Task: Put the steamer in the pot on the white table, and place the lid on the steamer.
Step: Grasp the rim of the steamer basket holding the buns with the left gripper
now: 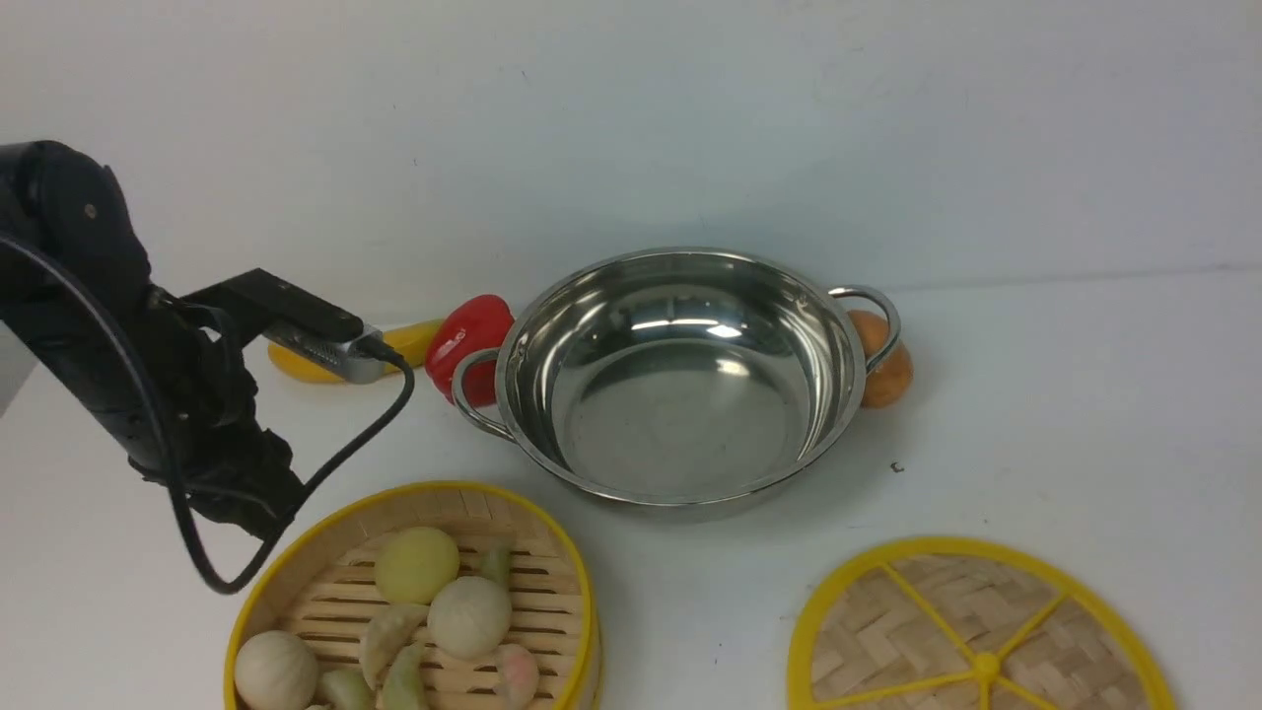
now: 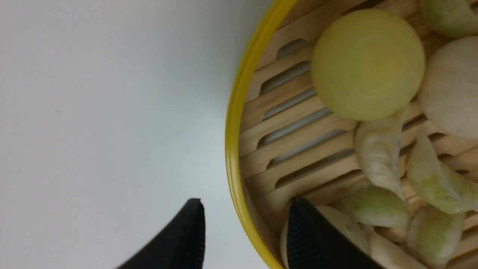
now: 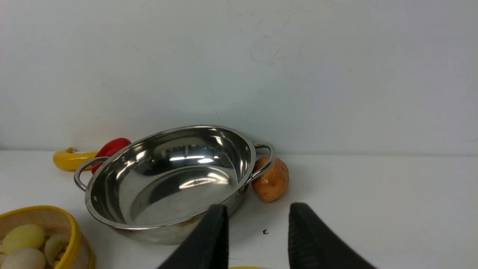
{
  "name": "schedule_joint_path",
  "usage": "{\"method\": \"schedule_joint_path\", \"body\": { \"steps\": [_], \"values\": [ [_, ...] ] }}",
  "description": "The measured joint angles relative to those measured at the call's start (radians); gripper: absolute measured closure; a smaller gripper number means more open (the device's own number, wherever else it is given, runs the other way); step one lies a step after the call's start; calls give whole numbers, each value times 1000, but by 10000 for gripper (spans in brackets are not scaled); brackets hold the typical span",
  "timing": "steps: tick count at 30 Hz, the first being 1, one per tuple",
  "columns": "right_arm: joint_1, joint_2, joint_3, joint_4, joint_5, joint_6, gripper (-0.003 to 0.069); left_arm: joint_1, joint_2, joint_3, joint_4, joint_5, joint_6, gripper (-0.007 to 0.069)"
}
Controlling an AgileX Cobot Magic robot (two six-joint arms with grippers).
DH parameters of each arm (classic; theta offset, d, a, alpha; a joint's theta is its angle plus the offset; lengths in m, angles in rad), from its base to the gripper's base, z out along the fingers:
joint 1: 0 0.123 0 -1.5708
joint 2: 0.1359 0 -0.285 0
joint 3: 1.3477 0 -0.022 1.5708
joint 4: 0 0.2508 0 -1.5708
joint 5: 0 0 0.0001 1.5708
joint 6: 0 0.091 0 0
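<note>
The steamer is being approached at its rim by the released left end effector; the right end effector is being held released, facing the pot.

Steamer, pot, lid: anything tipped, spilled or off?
Nothing stands out. The steamer sits upright with its toy food inside, the pot stands upright and empty, and the lid lies flat on the white table.
</note>
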Motion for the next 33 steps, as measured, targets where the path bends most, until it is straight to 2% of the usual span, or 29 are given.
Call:
{"method": "schedule_joint_path", "body": {
  "steps": [12, 19, 22, 27, 31, 32, 33],
  "values": [
    [0, 0, 0, 3, 0, -17, 416, 0, 139, -50, 4, -1, -5, 320],
    [0, 0, 0, 3, 0, -23, 416, 0, 186, -51, -23, -1, -8, 228],
    [0, 0, 0, 3, 0, -23, 416, 0, 202, -51, -39, -1, -9, 225],
    [0, 0, 0, 3, -3, -23, 416, -1, 221, -51, -41, -9, -9, 282],
    [0, 0, 0, 3, -8, -23, 416, -1, 221, -51, -6, -11, -9, 412],
    [0, 0, 0, 3, -8, -23, 416, -1, 221, -51, -2, -11, -9, 418],
    [0, 0, 0, 3, -8, -23, 416, -1, 222, -51, 17, -12, -9, 466]
  ]
}}
